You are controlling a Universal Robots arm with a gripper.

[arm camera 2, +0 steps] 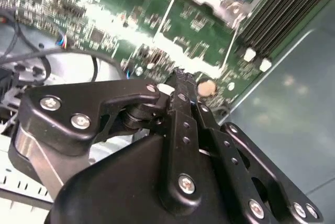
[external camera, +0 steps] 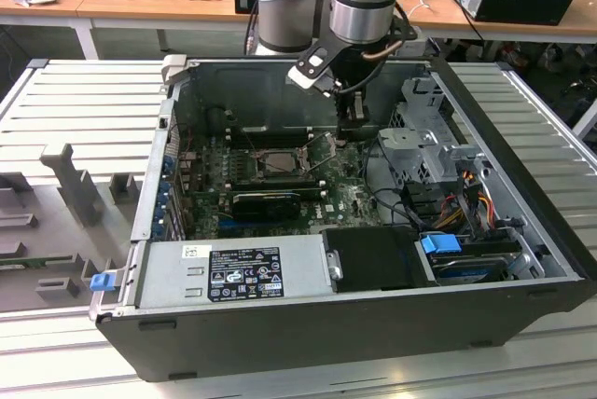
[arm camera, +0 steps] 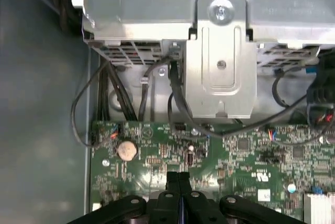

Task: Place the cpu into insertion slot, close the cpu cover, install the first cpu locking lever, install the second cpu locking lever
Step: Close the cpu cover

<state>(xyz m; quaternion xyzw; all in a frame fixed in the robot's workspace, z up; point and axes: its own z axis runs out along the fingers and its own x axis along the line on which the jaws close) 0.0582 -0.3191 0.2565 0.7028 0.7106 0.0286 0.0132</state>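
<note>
In the exterior view the claw [external camera: 356, 129] was closed and empty (fingertips [arm camera: 172, 179] together) at the insertion slot's [external camera: 280, 162] 2 o'clock. Descending risked striking the circuit board [arm camera: 246, 153].

The gripper [arm camera: 178, 178] looks matt black with shiny metal screws [arm camera 2: 186, 183], the circuit board [arm camera: 246, 153] glossy green, the drive cage [arm camera: 220, 77] bare dull-silver sheet metal.

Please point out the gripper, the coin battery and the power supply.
gripper [arm camera: 177, 176]: first wrist view, between shut jaws' tips.
coin battery [arm camera: 126, 150]: first wrist view, its face.
power supply [external camera: 233, 268]: exterior view, its labelled top.
</note>
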